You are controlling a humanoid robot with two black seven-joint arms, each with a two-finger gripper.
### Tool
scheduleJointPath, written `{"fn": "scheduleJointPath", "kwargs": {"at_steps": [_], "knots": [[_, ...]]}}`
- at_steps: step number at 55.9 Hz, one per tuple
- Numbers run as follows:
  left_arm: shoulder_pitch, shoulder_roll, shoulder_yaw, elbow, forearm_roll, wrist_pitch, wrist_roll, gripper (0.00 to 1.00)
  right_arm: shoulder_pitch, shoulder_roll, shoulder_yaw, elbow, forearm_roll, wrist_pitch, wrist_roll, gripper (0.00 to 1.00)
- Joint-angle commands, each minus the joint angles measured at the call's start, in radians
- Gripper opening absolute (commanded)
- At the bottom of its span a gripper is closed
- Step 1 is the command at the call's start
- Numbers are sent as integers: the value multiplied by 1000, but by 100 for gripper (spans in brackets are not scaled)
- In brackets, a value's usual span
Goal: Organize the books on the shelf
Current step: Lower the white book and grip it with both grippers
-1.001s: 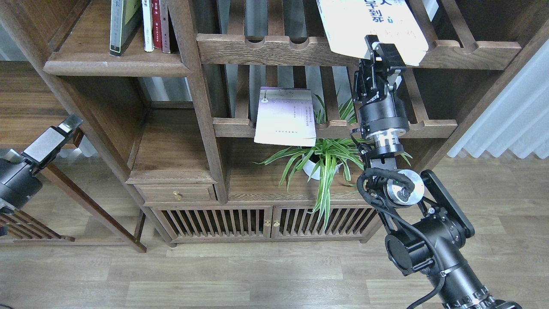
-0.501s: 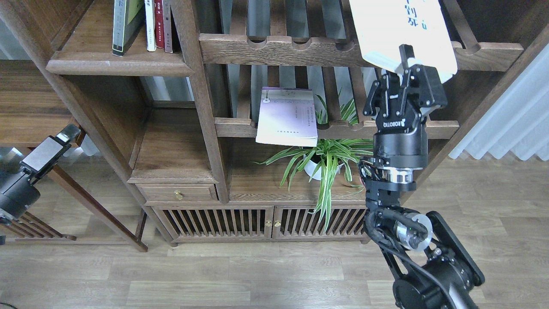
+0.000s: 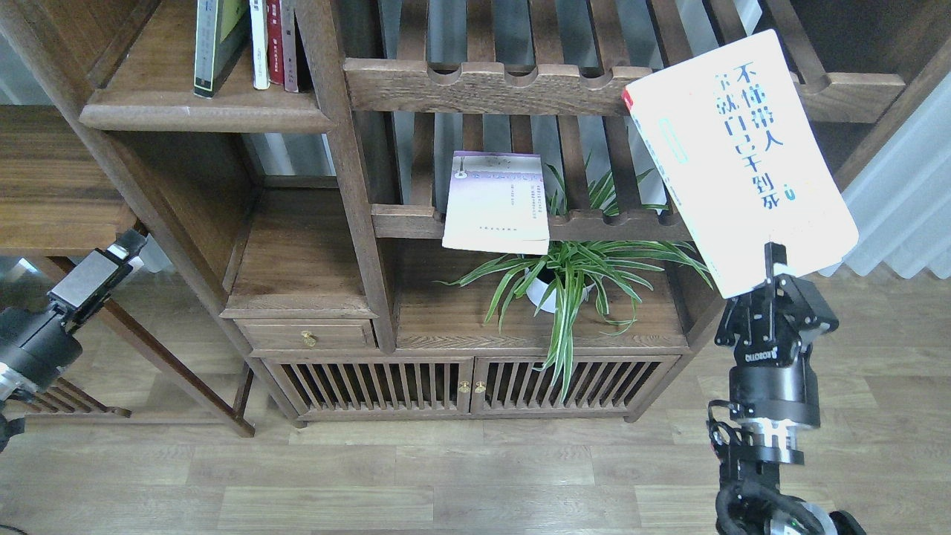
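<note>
Head view: my right gripper (image 3: 775, 269) pinches the white book (image 3: 739, 152) by its lower edge, right of the shelf (image 3: 200, 111). I should carry it leftward level, spine upright. Left gripper (image 3: 122, 249): jaws unreadable.

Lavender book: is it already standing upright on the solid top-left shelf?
No, the lavender book lies flat on a slatted rack above the plant, apart from the solid shelf.
</note>
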Motion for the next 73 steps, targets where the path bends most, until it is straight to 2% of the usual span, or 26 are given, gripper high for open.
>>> {"fn": "scheduleJointPath", "kwargs": {"at_steps": [1,8,23,31,41,51,60,73], "knots": [[0,-9,19,4,2,0,0,100,-48,-33,4,-31,0,-1,-11,3],[11,-37,20,5,2,0,0,100,-65,-73,4,-68,0,-1,-12,3],[124,-163,83,5,-43,0,0,100,-70,-108,-21,-89,0,-1,-18,4],[181,-253,207,8,-165,0,0,100,-76,-96,-97,-117,-3,-1,-61,4],[245,-321,275,2,-244,0,0,100,-96,-88,-175,-140,-11,-1,-107,4],[279,-324,427,-7,-366,0,0,100,-107,-56,-254,-149,-18,-1,-162,4],[285,-324,555,-7,-391,0,0,100,-125,-7,-286,-149,-78,-1,-167,4],[273,-324,580,10,-377,0,0,100,-157,45,-333,-154,-133,-1,-167,4]]}}
